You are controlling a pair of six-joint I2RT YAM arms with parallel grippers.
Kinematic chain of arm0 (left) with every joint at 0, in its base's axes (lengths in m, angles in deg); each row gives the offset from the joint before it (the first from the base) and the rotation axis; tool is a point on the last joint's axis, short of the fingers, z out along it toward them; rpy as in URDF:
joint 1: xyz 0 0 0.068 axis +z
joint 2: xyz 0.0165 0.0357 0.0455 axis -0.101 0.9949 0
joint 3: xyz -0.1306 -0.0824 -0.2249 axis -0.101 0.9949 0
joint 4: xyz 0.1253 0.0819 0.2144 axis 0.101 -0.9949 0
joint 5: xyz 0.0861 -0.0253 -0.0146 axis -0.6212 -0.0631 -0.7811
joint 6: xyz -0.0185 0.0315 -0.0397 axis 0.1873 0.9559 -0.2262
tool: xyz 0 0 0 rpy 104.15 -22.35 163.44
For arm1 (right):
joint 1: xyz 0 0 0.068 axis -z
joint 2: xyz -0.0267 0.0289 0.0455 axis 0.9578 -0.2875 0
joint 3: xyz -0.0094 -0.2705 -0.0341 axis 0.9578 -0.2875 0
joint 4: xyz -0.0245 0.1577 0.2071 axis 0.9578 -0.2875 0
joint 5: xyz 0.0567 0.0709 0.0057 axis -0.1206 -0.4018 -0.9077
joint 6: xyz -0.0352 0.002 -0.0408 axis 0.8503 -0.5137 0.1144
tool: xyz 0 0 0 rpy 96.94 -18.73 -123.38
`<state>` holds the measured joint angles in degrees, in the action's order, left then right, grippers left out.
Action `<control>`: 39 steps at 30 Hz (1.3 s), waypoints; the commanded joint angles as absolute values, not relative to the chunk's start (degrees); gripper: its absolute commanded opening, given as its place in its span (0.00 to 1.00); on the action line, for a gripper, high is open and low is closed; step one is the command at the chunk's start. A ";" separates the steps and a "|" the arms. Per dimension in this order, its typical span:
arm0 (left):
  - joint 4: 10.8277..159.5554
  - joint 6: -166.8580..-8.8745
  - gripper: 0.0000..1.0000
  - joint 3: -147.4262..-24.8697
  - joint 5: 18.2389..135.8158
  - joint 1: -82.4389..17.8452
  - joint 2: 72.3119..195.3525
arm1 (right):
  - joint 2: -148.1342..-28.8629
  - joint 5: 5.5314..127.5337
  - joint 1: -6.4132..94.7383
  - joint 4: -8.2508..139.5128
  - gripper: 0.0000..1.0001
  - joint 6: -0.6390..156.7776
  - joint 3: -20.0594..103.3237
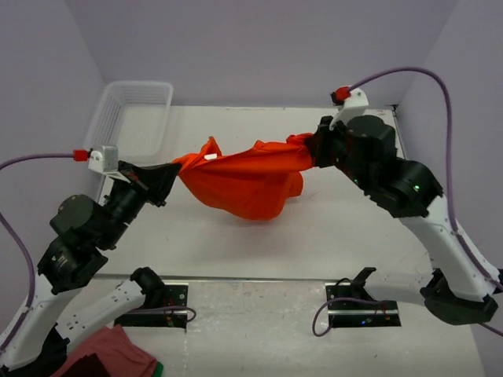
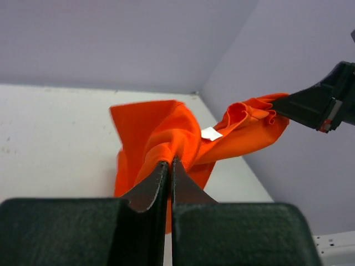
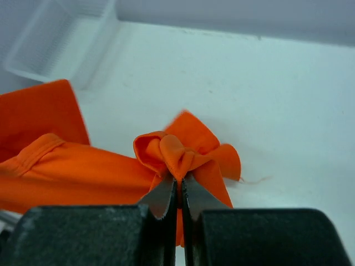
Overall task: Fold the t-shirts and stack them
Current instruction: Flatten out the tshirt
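Crosswise, t-shirt [image 1: 251, 184] slung, long axis left-right

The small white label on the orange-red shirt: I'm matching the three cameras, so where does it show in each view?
Top external: small white label on the bright orange-red thin-fabric t-shirt, upper left edge, near the left hand.
Left wrist: right of centre, on the stretched fold.
Right wrist: not in view.
Shared landmark: the bunched shirt corner pinched in the right hand.
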<state>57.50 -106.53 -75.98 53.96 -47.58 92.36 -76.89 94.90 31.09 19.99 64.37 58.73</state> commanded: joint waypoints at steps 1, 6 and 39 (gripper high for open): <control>59.97 -99.58 0.00 -80.94 60.93 -47.81 92.35 | -72.02 94.30 26.46 12.54 0.00 70.02 68.02; 65.50 -95.89 0.00 -86.48 70.24 -47.72 92.44 | -70.88 96.24 21.79 4.36 0.00 72.05 79.53; 51.63 -84.03 0.00 -136.47 59.72 -37.88 170.71 | -77.46 120.05 15.81 -0.03 0.00 56.98 62.10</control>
